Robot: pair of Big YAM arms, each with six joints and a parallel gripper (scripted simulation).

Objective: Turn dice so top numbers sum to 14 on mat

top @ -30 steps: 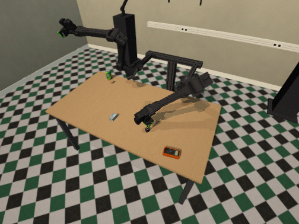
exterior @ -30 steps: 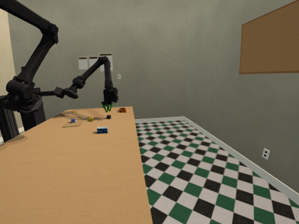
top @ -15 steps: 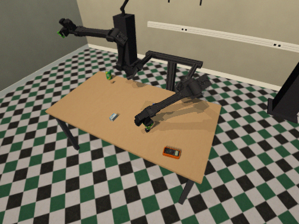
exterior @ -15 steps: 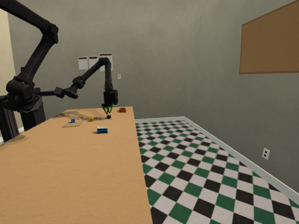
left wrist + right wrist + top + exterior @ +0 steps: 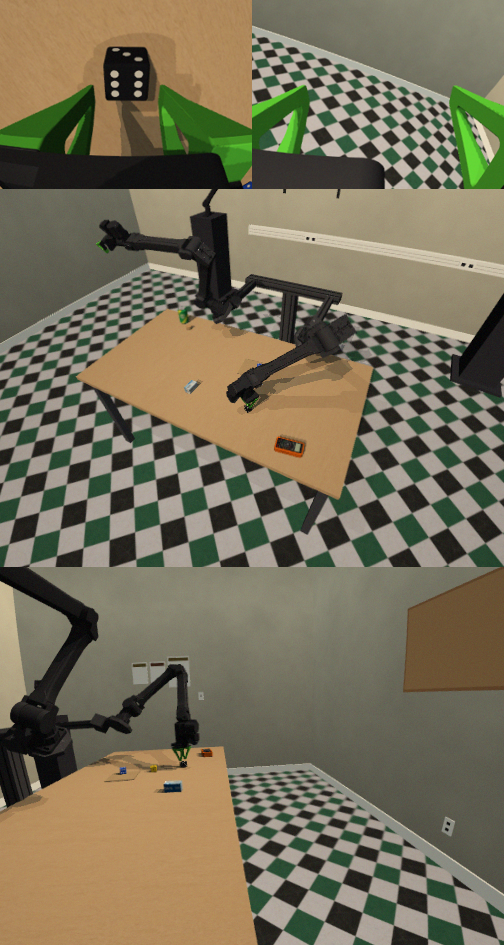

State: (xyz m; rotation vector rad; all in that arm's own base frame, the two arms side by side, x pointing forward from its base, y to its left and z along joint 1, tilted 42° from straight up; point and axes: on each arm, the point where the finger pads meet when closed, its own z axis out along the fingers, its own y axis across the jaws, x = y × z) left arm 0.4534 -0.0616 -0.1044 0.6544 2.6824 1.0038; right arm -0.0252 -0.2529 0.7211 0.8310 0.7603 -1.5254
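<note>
- In the left wrist view the black die (image 5: 247, 407) (image 5: 183, 764) (image 5: 127, 76) sits upper centre, just ahead of the left gripper (image 5: 250, 403) (image 5: 182, 759) (image 5: 126, 93) and nearly centred between its finger lines.
- Those jaws stand about half open, holding nothing; a little room shows on each side.
- No long axis: the cube's sides run roughly square to the fingers, so a straight advance should serve.
- The left arm is plainly nearer; the right gripper (image 5: 102, 246) (image 5: 379, 94), wide open and empty, hangs upper left in the top view, off the table (image 5: 150, 349) (image 5: 125, 867).
- The mat (image 5: 246, 365) (image 5: 120, 778) lies left of the black die in the exterior view, the yellow die (image 5: 153, 768) between; the blue die (image 5: 259, 365) (image 5: 123, 770) is by its far edge, fully on or not I can't say from here.
- The multimeter (image 5: 289, 446) (image 5: 206, 753), lower right from above, stands well apart.
</note>
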